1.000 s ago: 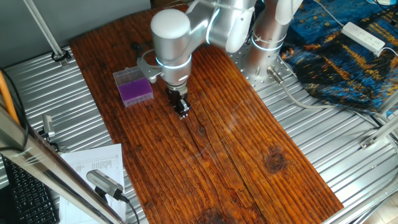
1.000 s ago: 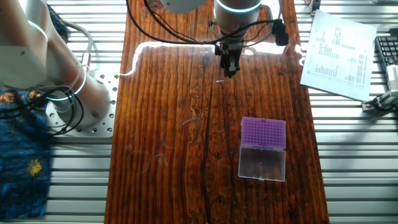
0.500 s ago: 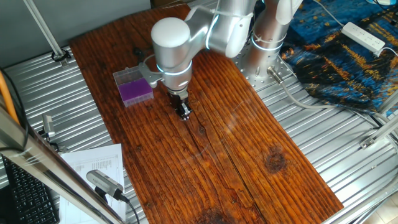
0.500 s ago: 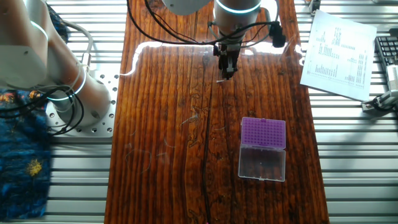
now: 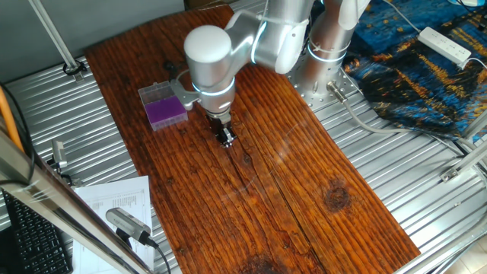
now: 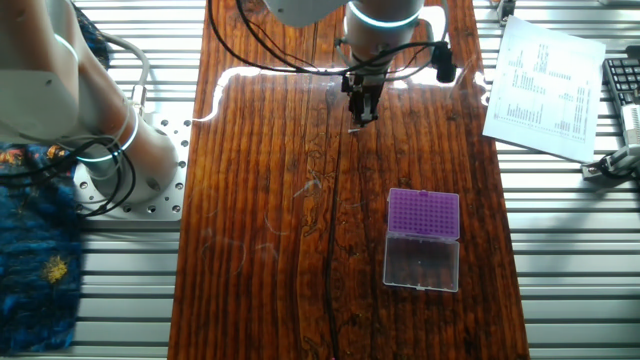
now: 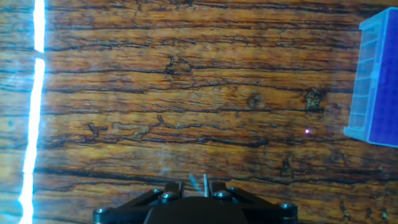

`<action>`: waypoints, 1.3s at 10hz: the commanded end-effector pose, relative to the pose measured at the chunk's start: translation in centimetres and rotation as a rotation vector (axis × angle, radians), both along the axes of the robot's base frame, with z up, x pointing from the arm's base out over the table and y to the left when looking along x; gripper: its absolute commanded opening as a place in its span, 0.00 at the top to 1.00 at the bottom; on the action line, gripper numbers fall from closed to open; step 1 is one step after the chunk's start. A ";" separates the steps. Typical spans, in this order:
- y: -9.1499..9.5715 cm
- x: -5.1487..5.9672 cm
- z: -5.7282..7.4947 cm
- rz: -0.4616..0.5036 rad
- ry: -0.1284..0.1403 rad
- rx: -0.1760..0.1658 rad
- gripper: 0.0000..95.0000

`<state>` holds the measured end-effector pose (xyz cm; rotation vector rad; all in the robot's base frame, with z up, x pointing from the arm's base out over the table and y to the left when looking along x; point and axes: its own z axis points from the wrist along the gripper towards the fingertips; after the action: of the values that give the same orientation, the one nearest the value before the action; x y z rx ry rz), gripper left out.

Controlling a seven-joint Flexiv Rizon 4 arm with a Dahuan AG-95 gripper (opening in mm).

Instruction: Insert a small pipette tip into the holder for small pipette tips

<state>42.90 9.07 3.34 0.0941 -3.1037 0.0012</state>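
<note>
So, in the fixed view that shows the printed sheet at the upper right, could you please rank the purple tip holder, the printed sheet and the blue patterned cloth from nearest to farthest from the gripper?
Measured from the gripper:
1. The purple tip holder, below and to its right on the wooden board.
2. The printed sheet, off the board at the upper right.
3. The blue patterned cloth, at the far left edge.
</note>
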 end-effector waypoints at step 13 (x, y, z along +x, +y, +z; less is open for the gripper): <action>-0.7 -1.1 -0.2 0.035 0.020 -0.004 1.00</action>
<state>41.74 8.14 3.22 0.1491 -3.0817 0.0097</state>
